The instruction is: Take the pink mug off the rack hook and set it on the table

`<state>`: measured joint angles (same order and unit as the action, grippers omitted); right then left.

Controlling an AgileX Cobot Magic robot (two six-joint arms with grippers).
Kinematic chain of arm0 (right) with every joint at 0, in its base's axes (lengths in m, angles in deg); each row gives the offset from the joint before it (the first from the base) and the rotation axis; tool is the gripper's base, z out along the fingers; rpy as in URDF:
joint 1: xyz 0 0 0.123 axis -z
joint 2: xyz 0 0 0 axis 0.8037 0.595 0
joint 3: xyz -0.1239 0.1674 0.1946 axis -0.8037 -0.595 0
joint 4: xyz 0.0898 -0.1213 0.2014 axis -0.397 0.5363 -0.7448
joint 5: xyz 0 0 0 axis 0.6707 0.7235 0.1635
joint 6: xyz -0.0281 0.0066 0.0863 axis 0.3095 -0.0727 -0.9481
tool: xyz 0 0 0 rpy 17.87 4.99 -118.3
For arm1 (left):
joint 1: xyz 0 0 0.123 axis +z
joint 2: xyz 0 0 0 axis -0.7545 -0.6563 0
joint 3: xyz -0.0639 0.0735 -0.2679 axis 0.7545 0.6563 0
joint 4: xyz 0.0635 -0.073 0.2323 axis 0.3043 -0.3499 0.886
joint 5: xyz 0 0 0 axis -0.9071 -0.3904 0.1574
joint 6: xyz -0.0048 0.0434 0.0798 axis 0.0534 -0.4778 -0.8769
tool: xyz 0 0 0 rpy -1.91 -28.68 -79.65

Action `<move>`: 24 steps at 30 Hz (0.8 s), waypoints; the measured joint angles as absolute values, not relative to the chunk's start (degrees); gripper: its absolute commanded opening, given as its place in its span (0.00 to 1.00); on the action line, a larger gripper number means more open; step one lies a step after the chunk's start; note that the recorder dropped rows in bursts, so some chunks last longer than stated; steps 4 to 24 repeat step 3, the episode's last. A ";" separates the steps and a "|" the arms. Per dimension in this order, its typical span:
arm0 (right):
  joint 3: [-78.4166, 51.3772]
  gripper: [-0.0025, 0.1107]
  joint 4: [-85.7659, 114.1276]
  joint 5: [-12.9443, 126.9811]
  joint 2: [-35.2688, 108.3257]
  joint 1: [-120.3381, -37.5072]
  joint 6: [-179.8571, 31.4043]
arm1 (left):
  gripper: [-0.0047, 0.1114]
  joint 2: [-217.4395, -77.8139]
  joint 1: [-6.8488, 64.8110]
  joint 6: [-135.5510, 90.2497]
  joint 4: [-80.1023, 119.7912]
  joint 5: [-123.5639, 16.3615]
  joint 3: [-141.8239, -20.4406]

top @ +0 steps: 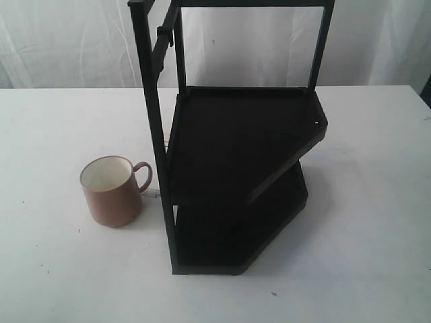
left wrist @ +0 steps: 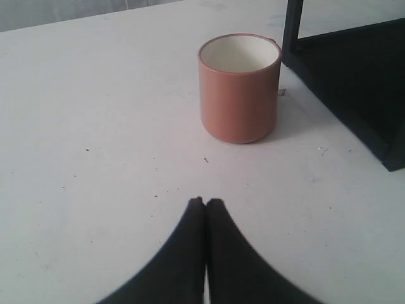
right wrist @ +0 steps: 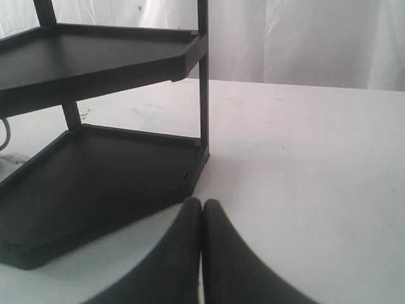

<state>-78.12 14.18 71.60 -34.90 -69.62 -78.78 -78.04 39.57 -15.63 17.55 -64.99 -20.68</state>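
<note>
Closest thing in was my own left pincer (left wrist: pixel 205 204), fingers pressed flat together with nothing between them, sitting low over the bare tabletop (left wrist: pixel 95 126). Same deal on the other side: right pincer (right wrist: pixel 202 204) clenched on nothing, hanging out on the right side of the rack (right wrist: pixel 95 183) near its bottom shelf.

The pink mug (top: pixel 111 192) was standing upright on the tabletop, left of the rack and just beside its near left post. The handle pointed right, toward that post, and as far as I could tell it wasn't quite touching. The cream inside looked empty. From my left wrist it sat a bit farther out than the pincer, well clear of my fingers.

Up top, the rack hook (top: pixel 165 37) had nothing hanging on it.

So honestly I'd call this one basically done: mug off the hook, down on the tabletop, steady on its base, and I'd let go. I couldn't see anything left to do, except maybe backing the arms off.
</note>
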 measured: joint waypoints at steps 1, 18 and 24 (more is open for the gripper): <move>-78.12 0.02 14.18 71.60 -34.90 -69.62 -78.78 | 0.04 -78.04 39.57 -15.63 17.55 -64.99 -20.68; -78.12 0.02 14.18 71.60 -34.90 -69.62 -78.78 | 0.04 -78.04 39.57 -15.63 17.55 -64.99 -20.68; -78.12 0.02 14.18 71.60 -34.90 -69.62 -78.78 | 0.04 -78.04 39.57 -15.63 17.55 -64.99 -20.68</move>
